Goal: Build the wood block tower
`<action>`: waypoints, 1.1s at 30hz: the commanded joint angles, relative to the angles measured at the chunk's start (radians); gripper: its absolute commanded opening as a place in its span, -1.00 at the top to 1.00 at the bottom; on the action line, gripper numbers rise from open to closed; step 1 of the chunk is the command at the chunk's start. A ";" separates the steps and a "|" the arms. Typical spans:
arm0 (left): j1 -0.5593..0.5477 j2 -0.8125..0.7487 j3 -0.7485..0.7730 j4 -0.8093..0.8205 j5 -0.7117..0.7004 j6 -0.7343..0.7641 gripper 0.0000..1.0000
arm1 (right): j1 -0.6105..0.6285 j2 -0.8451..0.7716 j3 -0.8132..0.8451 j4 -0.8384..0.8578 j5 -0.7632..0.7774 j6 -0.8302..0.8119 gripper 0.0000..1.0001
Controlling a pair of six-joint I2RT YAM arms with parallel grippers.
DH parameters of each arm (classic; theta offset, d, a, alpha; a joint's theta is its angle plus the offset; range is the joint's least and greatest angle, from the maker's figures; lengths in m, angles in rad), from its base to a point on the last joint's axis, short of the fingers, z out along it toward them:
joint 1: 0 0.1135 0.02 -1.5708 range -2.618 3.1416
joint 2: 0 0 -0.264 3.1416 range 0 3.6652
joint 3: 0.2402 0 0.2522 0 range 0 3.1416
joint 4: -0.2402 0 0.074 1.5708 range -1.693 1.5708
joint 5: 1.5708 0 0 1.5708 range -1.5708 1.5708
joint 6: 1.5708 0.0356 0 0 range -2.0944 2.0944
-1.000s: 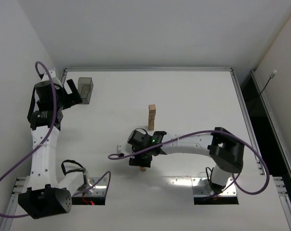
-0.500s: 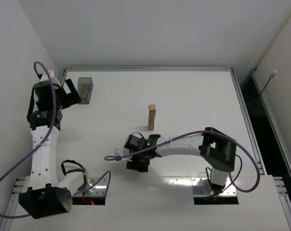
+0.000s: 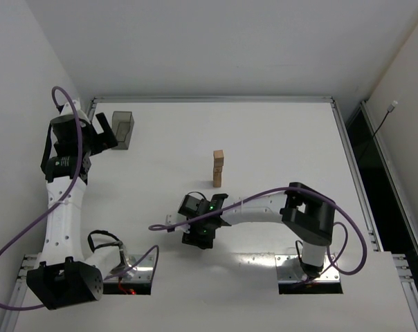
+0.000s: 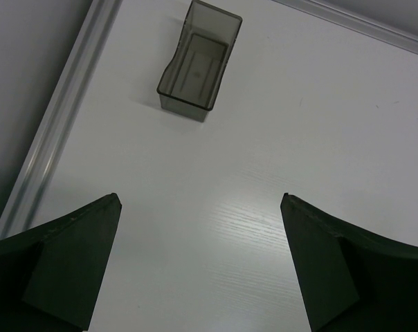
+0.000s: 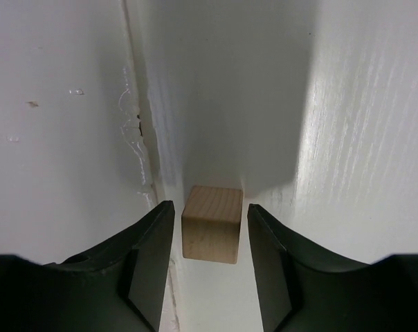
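The tower (image 3: 218,168) is a slim column of tan wood blocks standing mid-table. A single wood block (image 5: 212,223) rests on the table between the fingers of my right gripper (image 5: 210,206). The jaws flank it closely with a thin gap on each side, so the gripper is open. From the top view the right gripper (image 3: 198,237) sits low near the table's front edge, in front of the tower, and hides that block. My left gripper (image 4: 200,198) hangs wide open with nothing in it at the far left (image 3: 106,131), close to the tray.
A grey translucent tray (image 4: 198,66) stands at the back left (image 3: 123,130) beside the table's metal rail (image 4: 64,117). A cracked seam (image 5: 136,124) runs just left of the right gripper. A purple cable (image 3: 160,225) loops off the right arm.
The right gripper has moved toward the table's near edge and come down over the loose block, which showed in front of it before. Its jaws have narrowed a little. The left arm barely shifted.
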 commanded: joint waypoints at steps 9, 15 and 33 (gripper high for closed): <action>0.015 -0.005 -0.003 0.044 0.038 0.006 -0.99 | -0.015 -0.076 -0.029 -0.008 0.011 -0.016 -0.05; 0.015 0.004 -0.003 0.053 0.047 -0.012 -0.99 | -0.024 -0.095 -0.050 -0.008 0.002 -0.036 0.12; 0.015 -0.005 -0.072 0.062 0.167 0.020 -0.99 | -0.083 -0.228 0.038 -0.132 -0.110 -0.230 1.00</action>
